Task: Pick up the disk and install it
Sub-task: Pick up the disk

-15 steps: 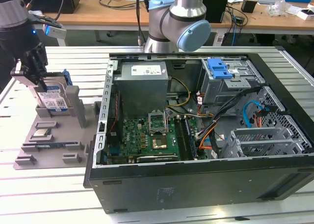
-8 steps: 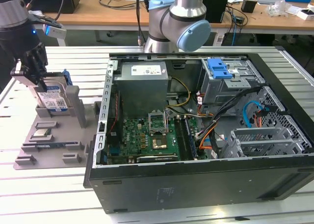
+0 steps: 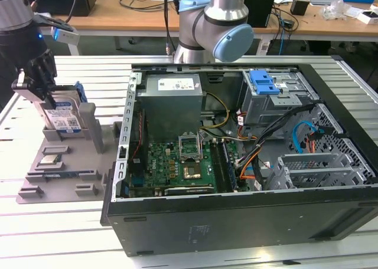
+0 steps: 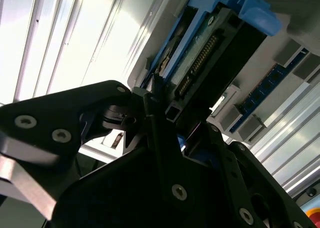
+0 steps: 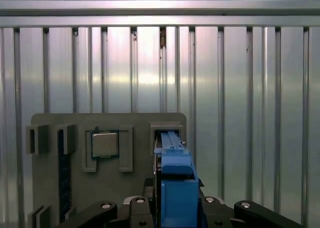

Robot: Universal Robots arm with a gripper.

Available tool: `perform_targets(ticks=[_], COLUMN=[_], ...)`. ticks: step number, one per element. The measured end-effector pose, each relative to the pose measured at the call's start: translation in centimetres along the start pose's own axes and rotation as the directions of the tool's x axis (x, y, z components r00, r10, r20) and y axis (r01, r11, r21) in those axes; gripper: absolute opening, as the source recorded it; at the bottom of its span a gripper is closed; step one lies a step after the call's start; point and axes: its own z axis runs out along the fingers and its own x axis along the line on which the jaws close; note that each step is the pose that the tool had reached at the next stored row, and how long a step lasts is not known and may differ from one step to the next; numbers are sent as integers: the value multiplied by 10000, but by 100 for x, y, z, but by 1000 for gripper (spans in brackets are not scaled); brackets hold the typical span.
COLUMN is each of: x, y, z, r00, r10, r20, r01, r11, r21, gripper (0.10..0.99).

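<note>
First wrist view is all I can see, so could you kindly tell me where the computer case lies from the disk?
Observer: The open computer case lies to the exterior view's right of the disk, which stands upright in the grey fixture.
Operator: Thank you. Which way does its label face?
Observer: The white-and-blue label faces the exterior camera.
Operator: Can you see its connector?
Observer: Yes, the second wrist view shows the connector pins along one end of the disk.

Blue-framed silver disk (image 3: 62, 119) upright at gray fixture (image 3: 66, 164).
</note>
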Motion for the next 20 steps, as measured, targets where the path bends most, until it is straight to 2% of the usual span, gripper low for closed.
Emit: perform_targets(ticks=[7, 13, 16, 18, 20], x=[0, 0, 0, -2, -3], y=[0, -2, -3, -4, -4], z=[-82, -188, -302, -426, -479], r00=[10000, 10000, 10000, 10000, 10000], r10=[1, 0, -1, -1, 0], r20=[0, 1, 0, 0, 1], r01=[-1, 0, 1, 1, 0], r11=[10000, 10000, 10000, 10000, 10000], r21=[1, 1, 1, 1, 1], gripper=[361, 361, 361, 361, 361])
